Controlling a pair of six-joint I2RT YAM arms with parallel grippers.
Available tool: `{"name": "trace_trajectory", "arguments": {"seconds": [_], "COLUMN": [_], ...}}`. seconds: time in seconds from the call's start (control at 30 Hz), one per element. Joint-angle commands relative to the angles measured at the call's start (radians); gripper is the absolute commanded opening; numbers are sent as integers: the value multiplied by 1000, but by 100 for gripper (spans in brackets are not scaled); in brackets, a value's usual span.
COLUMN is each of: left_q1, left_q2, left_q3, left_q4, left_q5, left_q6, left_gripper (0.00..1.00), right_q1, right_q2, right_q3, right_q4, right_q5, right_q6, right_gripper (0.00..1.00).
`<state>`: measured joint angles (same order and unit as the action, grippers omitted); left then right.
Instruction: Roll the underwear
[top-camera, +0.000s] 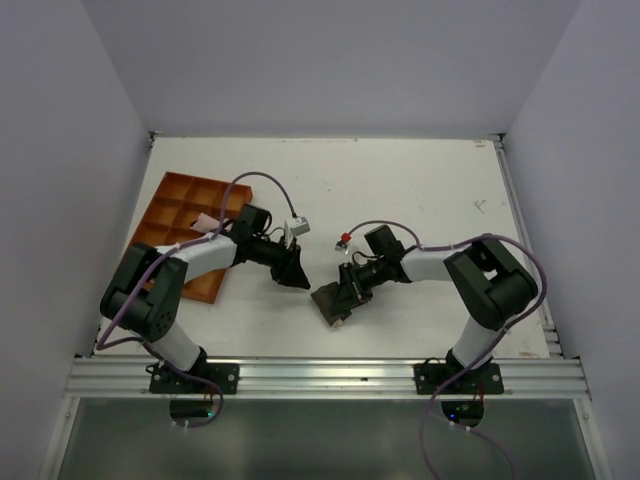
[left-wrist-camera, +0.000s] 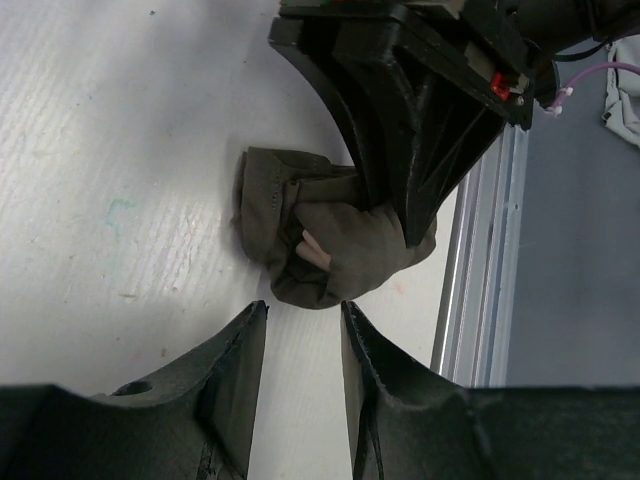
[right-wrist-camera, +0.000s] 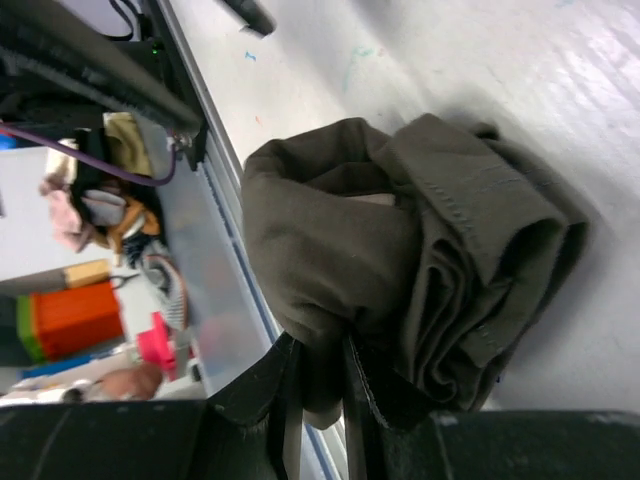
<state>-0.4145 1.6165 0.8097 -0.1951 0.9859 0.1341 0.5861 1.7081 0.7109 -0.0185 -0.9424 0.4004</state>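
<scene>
Your right gripper (right-wrist-camera: 315, 392) pinches the bundled underwear (right-wrist-camera: 400, 260) just below frame centre; your left gripper (left-wrist-camera: 300, 335) sits near it, jaws narrowly parted, empty.

An orange tray (top-camera: 172, 205), divided into square compartments, lies angled on the left of the white worktop (top-camera: 430, 185), with a small pink cloth (top-camera: 207, 222) in one compartment. An aluminium rail (top-camera: 330, 378) runs along the near edge. A faint teal mark (left-wrist-camera: 120, 207) stains the surface.
</scene>
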Motion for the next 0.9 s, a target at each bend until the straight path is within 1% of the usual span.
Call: {"name": "trace_trajectory", "arguments": {"seconds": [0.0,0.03,0.17,0.23,0.37,0.5,0.6,0.63,0.67,0.7,0.77,0.8,0.87], "left_q1": [-18,-21,-75,-98,-129,-135,-135,-135,-136,-135,-124,-116,-92], "left_q2": [26,34,75,88,114,120,151,158,155,145,99,85,56], "left_q3": [12,17,45,51,74,85,112,118,124,123,102,95,97], "left_q4": [39,22,-23,-11,2,-4,-30,-47,-55,-59,-46,-34,-26], "left_q5": [51,42,5,-15,-30,-32,-17,-15,-23,-44,-38,-23,-20], "left_q6": [51,61,105,107,101,119,140,147,147,145,134,128,121], "left_gripper": [39,39,39,39,38,39,39,39,39,39,40,43,45], "right_q1": [-32,-34,-38,-40,-42,-42,-42,-43,-43,-43,-46,-46,-49], "right_q2": [80,93,100,116,146,150,147,147,148,154,162,162,159], "right_q3": [28,38,58,76,91,91,88,90,90,90,91,90,88], "right_q4": [-76,-96,-103,-144,-161,-163,-149,-146,-144,-147,-143,-129,-121], "right_q5": [-85,-87,-91,-98,-108,-105,-108,-110,-108,-108,-125,-127,-133], "right_q6": [-20,-53,-48,-72,-75,-71,-60,-58,-58,-58,-58,-49,-46], "right_gripper": [18,19,20,20,20,23,23,22,18,17,17,18,20]}}
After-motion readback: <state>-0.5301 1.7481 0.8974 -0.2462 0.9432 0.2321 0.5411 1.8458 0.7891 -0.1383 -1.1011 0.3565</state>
